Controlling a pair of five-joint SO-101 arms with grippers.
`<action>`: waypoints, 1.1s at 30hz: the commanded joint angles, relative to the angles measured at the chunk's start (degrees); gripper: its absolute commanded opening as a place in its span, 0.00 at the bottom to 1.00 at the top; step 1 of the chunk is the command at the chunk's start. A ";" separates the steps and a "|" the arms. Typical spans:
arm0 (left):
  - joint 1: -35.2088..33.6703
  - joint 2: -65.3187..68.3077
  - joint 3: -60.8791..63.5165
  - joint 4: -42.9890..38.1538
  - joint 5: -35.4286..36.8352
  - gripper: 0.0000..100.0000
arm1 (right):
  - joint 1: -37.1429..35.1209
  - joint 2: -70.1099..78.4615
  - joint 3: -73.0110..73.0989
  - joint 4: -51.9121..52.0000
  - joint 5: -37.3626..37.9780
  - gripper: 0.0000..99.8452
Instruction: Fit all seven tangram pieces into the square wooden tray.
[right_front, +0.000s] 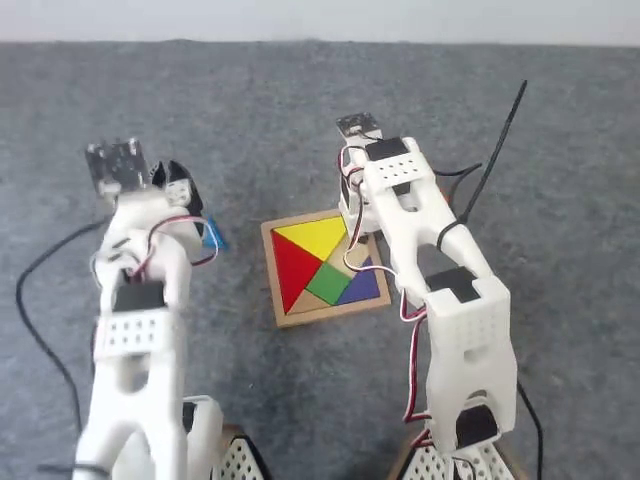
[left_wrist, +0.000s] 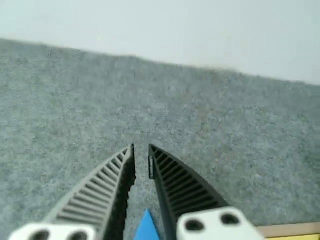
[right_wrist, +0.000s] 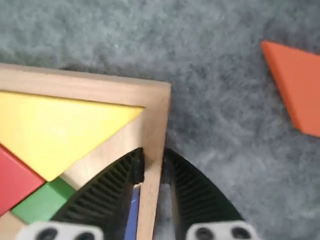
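Left wrist view: the left end effector, almost closed, holds nothing; a blue piece lies beside the tray. The right end effector grips the tray's rim. Next the blue piece likely needs a gap inside.

I'm watching the high camera looking down from above and behind the bases, facing the far wall. The left arm is rising at 8 o'clock, the right arm at 4 o'clock, and the wooden tray is sitting near centre. The left wrist camera is looking almost level along the left gripper, over the grey carpet to that wall. The blue piece lying on the carpet is also showing in the high view, at 9 o'clock from the tray. The right wrist camera is hanging very close, pointing steeply down past the right gripper, which is pinching the tray's rim, and sharing the yellow piece with the high view.
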 joint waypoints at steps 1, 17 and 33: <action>-0.18 14.15 -15.08 8.70 0.35 0.06 | 1.27 -5.05 -3.25 3.56 0.62 0.16; -0.18 37.19 -30.90 30.68 -3.69 0.14 | 9.80 -40.48 33.05 -13.76 -0.09 0.16; -2.20 47.03 -38.55 35.96 -3.34 0.19 | 11.91 -26.24 26.11 -22.20 14.33 0.16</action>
